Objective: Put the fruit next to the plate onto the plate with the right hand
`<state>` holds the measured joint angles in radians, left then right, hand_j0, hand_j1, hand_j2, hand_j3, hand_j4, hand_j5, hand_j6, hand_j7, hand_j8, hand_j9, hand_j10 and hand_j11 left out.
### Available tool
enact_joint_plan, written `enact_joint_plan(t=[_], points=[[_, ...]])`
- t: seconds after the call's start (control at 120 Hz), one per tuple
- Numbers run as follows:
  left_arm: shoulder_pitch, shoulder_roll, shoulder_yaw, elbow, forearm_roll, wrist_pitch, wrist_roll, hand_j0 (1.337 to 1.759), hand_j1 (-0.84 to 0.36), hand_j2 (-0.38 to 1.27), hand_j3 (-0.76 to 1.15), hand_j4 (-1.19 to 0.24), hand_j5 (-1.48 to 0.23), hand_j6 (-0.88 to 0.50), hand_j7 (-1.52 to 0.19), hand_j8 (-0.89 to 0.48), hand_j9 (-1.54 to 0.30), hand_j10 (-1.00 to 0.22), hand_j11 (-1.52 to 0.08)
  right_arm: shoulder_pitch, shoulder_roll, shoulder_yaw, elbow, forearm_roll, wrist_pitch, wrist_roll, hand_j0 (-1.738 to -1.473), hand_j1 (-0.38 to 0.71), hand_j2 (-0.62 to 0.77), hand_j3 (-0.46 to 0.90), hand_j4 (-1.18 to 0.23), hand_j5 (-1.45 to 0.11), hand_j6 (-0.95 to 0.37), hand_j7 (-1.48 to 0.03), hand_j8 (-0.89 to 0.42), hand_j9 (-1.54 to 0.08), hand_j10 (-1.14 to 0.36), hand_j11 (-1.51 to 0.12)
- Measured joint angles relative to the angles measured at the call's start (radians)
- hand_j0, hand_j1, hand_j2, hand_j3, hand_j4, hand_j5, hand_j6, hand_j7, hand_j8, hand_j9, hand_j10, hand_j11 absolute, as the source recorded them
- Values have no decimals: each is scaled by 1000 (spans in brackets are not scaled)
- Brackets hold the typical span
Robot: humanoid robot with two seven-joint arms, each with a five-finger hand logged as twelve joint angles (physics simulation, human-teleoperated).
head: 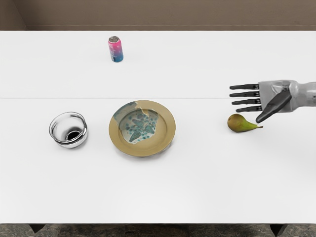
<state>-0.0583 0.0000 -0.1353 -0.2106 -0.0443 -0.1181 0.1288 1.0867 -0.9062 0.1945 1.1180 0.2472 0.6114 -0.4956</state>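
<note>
The right hand (266, 98) hovers with fingers (244, 94) spread and released, holding nothing, just above the pear (240, 123), which lies on the white worktop (207, 187) well apart from the plate (142, 128).

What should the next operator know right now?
Right hand: open, fingers spread, hovers just behind the pear, holding nothing.
Left arm: out of view.
Pear lies on the table, right of the plate and apart from it.
Done: nothing placed yet.
Left: grasp pear, carry it left, set it on plate.
</note>
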Motion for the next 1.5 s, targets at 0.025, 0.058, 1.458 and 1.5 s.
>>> enact_joint_plan(t=[0.025,0.058,1.458,1.5], points=[[0,0,0,0,0,0,0,1658,348,0,0,-1,-1,-1,-1,-1,-1,-1,-1,0,0,3,0,0,0,0,-1658,-349,0,0,0,0,2,0,1,-1,-1,-2],[0,0,0,0,0,0,0,1658,348,0,0,-1,-1,-1,-1,-1,-1,-1,-1,0,-1,6,0,0,0,0,-1658,-349,0,0,0,0,2,0,2,-1,-1,-2],[0,0,0,0,0,0,0,1658,348,0,0,-1,-1,-1,-1,-1,-1,-1,-1,-106,-13,36,498,-1033,-746,77,-1658,-349,2,0,-5,-1,-7,0,-6,-1,-4,-1],[0,0,0,0,0,0,0,1658,348,0,0,-1,-1,-1,-1,-1,-1,-1,-1,-117,-3,31,501,-1041,-777,79,-1658,-346,1,0,-8,-5,-10,-4,-9,-5,-7,-5]])
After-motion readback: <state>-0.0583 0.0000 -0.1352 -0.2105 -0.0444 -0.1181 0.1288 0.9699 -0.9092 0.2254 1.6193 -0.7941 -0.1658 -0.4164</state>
